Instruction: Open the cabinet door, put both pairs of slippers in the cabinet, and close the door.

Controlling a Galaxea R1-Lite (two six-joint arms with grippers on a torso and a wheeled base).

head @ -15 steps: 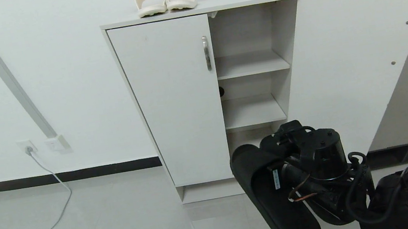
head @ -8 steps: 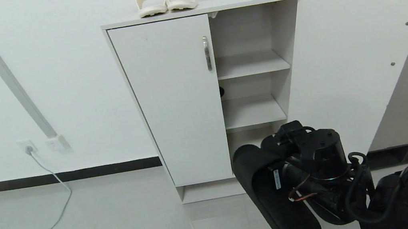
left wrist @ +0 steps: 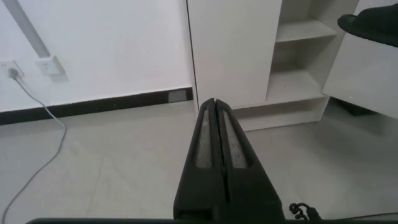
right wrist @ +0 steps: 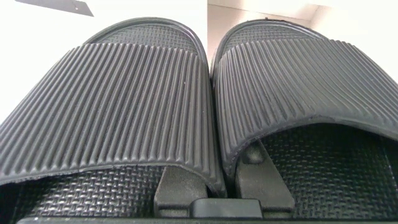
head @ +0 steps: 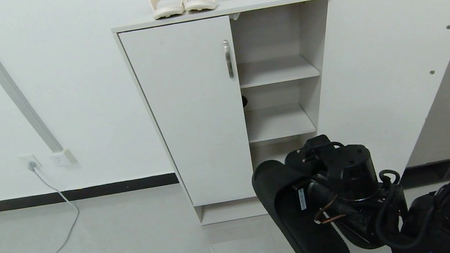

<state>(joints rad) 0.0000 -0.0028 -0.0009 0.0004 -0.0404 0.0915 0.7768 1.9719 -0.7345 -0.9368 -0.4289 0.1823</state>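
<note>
Done: I judge the first step finished. The cabinet (head: 186,105) has its right door (head: 382,76) swung wide open, while its left door (head: 192,113) is shut.
In hand: I read this as carrying the black pair (head: 295,209) to the opening. It hangs in the air just in front of the cabinet's lower part, not yet inside.
Left to do: set the black pair on a shelf, fetch the cream pair (head: 183,0), put it in too, then close the right door. I'd call the job under halfway.
Left gripper (left wrist: 214,109): its fingers are pressed together with nothing between them. It is low over the floor (left wrist: 112,168) and points toward the cabinet's base.
Cream pair: the two sit side by side on the cabinet's top, above the left door's inner edge.
Shelves: I see an upper shelf (head: 274,70) and a lower one (head: 278,123) behind the open side. Neither pair is on them. A small dark hole shows in the back panel between them.
Black pair, close up (right wrist: 205,93): the two slippers lie side by side with their ribbed straps touching.
Right gripper (right wrist: 221,186): it is clamped on the black pair. One finger goes into each slipper under the strap, and together they pinch the meeting inner walls.
Risk: as I judge it, the long slippers could catch the shelf edge or the left door on the way in.
</note>
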